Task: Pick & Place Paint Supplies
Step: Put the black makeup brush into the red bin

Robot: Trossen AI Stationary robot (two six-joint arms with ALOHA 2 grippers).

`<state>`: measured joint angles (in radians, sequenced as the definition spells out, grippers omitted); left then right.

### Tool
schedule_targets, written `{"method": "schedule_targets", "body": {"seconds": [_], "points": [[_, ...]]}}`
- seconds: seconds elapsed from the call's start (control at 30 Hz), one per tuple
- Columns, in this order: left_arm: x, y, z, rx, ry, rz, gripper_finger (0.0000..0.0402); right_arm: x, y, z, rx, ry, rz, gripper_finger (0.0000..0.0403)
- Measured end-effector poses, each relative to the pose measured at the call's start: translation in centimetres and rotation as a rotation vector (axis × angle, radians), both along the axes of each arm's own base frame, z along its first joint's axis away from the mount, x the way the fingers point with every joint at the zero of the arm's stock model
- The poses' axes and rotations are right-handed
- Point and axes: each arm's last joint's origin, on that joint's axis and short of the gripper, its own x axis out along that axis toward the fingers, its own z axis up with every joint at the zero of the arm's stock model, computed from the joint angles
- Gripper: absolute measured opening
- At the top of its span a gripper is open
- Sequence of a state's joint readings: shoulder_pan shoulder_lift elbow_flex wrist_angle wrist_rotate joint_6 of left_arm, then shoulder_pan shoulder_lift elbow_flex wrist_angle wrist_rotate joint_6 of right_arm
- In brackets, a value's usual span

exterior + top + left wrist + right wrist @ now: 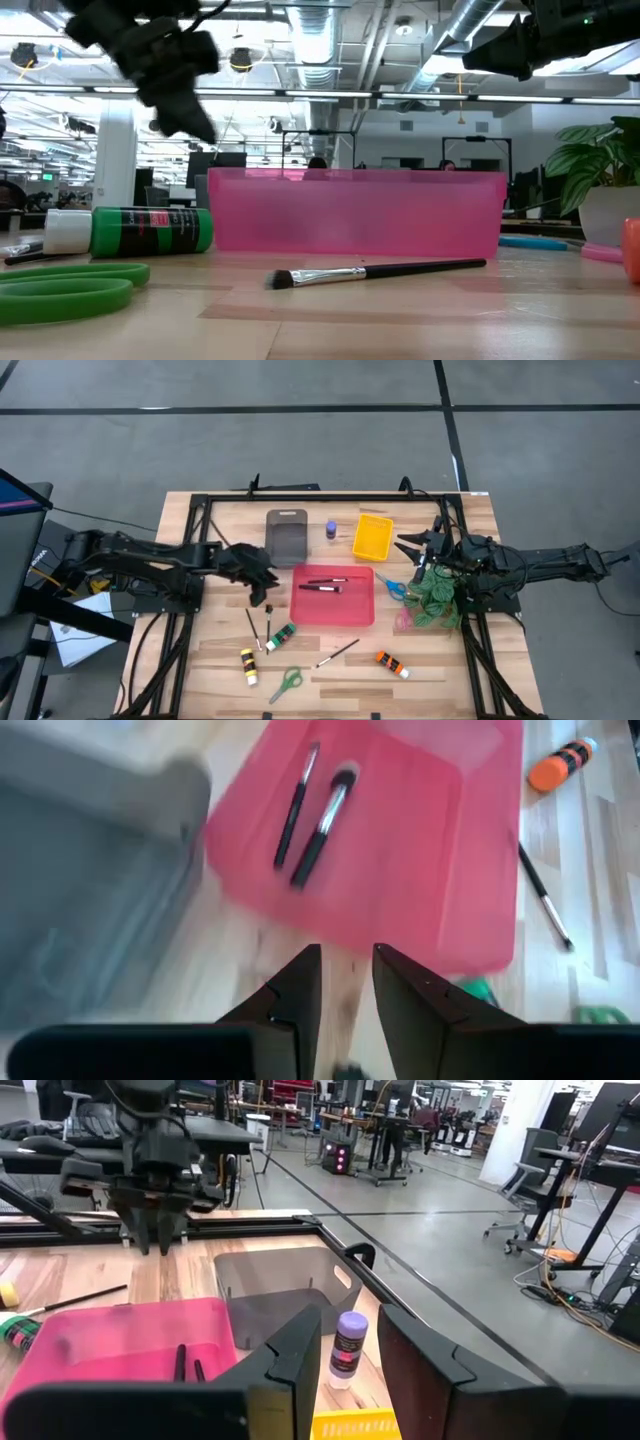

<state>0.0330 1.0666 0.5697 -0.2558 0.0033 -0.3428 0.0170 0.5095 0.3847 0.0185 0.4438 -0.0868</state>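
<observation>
The left claw (268, 596) hangs over the bench (440, 670) just left of the red tray (334, 618), its fingers (300, 988) a narrow gap apart with nothing between them. The right claw (408, 546) hangs above the right side of the bench, between the yellow tray (372, 536) and the leafy plant (436, 598); its fingers (300, 1350) also stand a little apart and hold nothing.

Two dark-handled brushes (325, 585) lie inside the red tray. A purple bottle (331, 529) stands upright on the far part of the bench, between the grey tray (287, 535) and the yellow tray. Blue scissors (392, 587) lie just right of the red tray.

On the near part of the bench lie two thin brushes (258, 628) at left, a green tube (280, 638) beside them, a yellow tube (248, 666), green scissors (286, 684), another brush (337, 653) and, to the right, an orange tube (391, 663).
</observation>
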Motion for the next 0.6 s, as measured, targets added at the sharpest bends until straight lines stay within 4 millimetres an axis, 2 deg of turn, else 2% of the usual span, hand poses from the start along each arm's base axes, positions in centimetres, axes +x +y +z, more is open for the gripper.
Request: {"method": "schedule_targets", "body": {"seconds": [0.27,0.6], "points": [[-3.3,-0.5,-3.5,-0.213,0.063,0.03,0.0086,0.0,0.0,0.0,0.0,0.003,-0.001,0.0098],[-3.5,-1.6,-5.4,-0.326,0.1,0.079,0.0086,0.0,0.0,0.0,0.0,0.003,-0.001,0.0098]]}}
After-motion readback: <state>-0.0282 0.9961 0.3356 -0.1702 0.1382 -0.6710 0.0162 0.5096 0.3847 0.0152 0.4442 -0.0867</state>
